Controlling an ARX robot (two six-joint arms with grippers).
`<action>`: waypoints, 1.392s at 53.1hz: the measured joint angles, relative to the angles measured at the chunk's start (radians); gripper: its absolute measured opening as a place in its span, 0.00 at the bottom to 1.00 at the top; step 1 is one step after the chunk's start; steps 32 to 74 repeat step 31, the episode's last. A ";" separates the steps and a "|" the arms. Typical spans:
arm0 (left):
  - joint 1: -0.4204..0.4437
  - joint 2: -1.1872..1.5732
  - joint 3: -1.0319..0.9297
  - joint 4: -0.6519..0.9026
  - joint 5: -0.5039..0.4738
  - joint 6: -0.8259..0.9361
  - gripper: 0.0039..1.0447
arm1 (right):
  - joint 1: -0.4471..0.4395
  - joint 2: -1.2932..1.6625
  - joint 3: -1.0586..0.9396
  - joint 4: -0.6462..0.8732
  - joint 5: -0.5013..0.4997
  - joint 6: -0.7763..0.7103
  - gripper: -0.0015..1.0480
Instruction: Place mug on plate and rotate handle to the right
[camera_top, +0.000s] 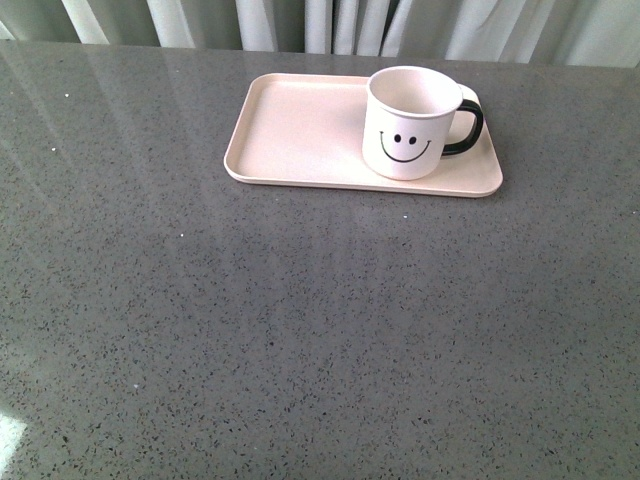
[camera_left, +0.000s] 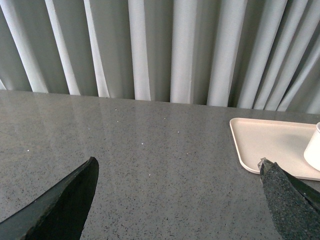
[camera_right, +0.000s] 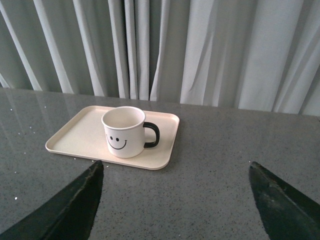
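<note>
The mug (camera_right: 124, 132) sits upright on the pink plate (camera_right: 75, 137), well beyond the right gripper's (camera_right: 175, 200) wide-open, empty fingers (camera_right: 75, 205), handle (camera_right: 152, 135) pointing right.

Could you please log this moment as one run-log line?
mug: upright on plate | handle: points right | left gripper: open, empty | right gripper: open, empty

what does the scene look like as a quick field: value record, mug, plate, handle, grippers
mug: upright on the plate, at its right end, smiley face toward the front camera
plate: flat on the grey table, left part bare
handle: points right in the front view
left gripper: open, holding nothing, away from the mug
right gripper: open, holding nothing, short of the plate
</note>
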 joint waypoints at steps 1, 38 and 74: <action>0.000 0.000 0.000 0.000 0.000 0.000 0.91 | 0.000 0.000 0.000 0.000 0.000 0.000 0.87; 0.000 0.000 0.000 0.000 0.000 0.000 0.91 | 0.000 0.000 0.000 0.000 0.000 0.000 0.91; 0.000 0.000 0.000 0.000 0.000 0.000 0.91 | 0.000 0.000 0.000 0.000 0.000 0.000 0.91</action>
